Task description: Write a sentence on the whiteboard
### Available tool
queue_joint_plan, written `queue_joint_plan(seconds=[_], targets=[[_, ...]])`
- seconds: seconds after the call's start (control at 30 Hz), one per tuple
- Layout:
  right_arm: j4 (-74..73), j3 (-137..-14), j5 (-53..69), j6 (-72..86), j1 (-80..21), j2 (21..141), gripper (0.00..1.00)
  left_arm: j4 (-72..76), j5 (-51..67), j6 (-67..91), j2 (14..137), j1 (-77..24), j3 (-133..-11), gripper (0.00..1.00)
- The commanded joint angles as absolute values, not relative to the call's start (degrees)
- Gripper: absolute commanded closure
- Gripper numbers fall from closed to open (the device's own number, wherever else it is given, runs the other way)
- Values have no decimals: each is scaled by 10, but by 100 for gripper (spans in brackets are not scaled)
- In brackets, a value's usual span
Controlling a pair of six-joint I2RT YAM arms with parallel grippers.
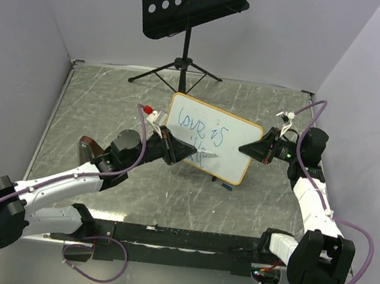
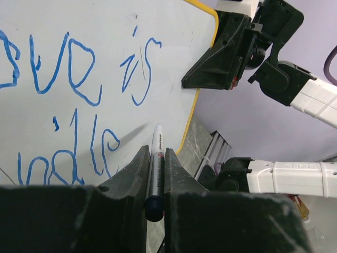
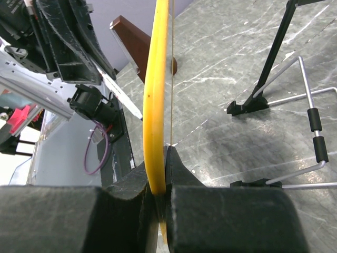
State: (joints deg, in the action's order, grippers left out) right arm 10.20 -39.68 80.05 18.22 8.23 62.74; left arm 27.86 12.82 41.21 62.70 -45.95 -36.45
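Note:
The whiteboard (image 1: 235,159) stands tilted at mid-table, white with a thin yellowish frame. My right gripper (image 1: 244,149) is shut on its right edge; the right wrist view shows that edge (image 3: 156,95) pinched between the jaws of the right gripper (image 3: 160,158). The blue sentence (image 1: 202,131) reads "love is" with part of a second line below it (image 2: 79,68). My left gripper (image 2: 156,153) is shut on a silver marker (image 2: 157,158). The marker's tip sits close to the whiteboard (image 2: 174,74), just right of the last letter; I cannot tell whether it touches.
A black perforated music stand (image 1: 192,2) rises at the back, its tripod legs (image 3: 263,89) on the grey marbled table. A small blue cap (image 1: 226,187) lies under the board. A wire stand (image 3: 316,132) lies behind the board. A brown block (image 1: 90,146) sits by the left arm.

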Motion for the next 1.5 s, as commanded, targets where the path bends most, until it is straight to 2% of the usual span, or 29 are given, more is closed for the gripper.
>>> queue_joint_plan(seconds=[0.0, 0.77, 1.03, 1.47], targets=[[136, -410, 830, 182, 80, 613, 100, 312, 99, 403, 609, -468, -366, 99], [139, -410, 830, 184, 80, 614, 100, 270, 21, 385, 585, -512, -366, 99], [139, -410, 831, 184, 80, 617, 100, 255, -33, 374, 596, -543, -376, 99], [136, -410, 830, 181, 80, 616, 100, 237, -50, 361, 637, -550, -406, 99]])
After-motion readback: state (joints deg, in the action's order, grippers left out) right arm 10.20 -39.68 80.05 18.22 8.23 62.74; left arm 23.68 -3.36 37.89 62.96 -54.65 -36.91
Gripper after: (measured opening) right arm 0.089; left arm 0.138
